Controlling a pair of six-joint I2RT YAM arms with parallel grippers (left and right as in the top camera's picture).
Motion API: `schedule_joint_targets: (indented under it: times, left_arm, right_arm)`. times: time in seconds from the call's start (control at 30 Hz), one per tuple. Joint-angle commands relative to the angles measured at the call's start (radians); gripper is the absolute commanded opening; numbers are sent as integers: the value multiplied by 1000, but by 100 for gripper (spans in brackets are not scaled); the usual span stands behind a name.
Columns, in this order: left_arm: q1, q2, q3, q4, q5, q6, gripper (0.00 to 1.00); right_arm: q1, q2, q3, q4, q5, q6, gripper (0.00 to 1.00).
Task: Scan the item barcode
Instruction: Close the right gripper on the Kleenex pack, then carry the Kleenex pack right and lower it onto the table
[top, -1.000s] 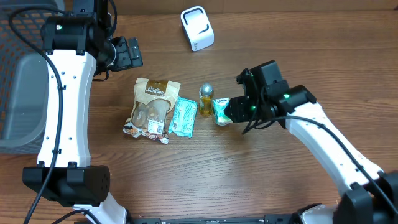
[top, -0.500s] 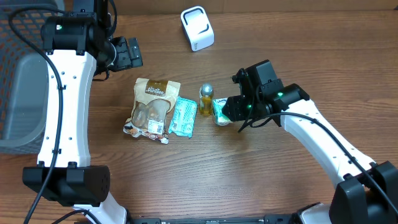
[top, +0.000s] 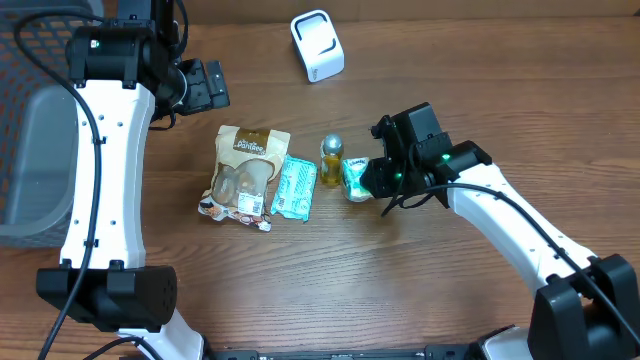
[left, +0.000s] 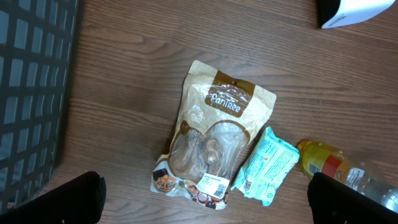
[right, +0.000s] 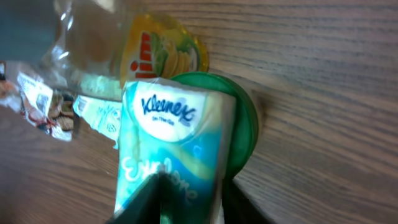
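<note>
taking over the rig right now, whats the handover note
Left gripper: open, empty, off to the far side near the basket, away from the items.
Right gripper: down at the Kleenex pack, one finger on either side of it. Can't tell if it is clamped yet.
Items: the pack lies on a green-lidded tub next to the yellow bottle. The teal packet and PanTree bag are further along the row. The white scanner is at the far edge.
Done: right gripper is placed on the pack.
Left: confirm the grip, lift the pack, show its barcode to the scanner.
</note>
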Motion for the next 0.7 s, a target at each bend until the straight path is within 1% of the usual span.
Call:
schedule_joint_targets:
  times: [0.0,0.13,0.2,0.4,0.67]
  left_arm:
    - [-2,2,15,-1,5,11,100]
    - [-2,2,15,-1,5,11,100]
    - [-2,2,15,-1,5,11,100]
    - [-2,2,15,-1,5,11,100]
    - [-2,2,15,-1,5,11,99]
  right_arm:
    - [5,13,-6,4,7,0,15]
    - [5,10,-1,3,7,0,6]
    - [2,0,12,-3,7,0,4]
    - [-23,-48,64,-26,11,0,4]
    - [-126,-68,66,-93,79,0,4]
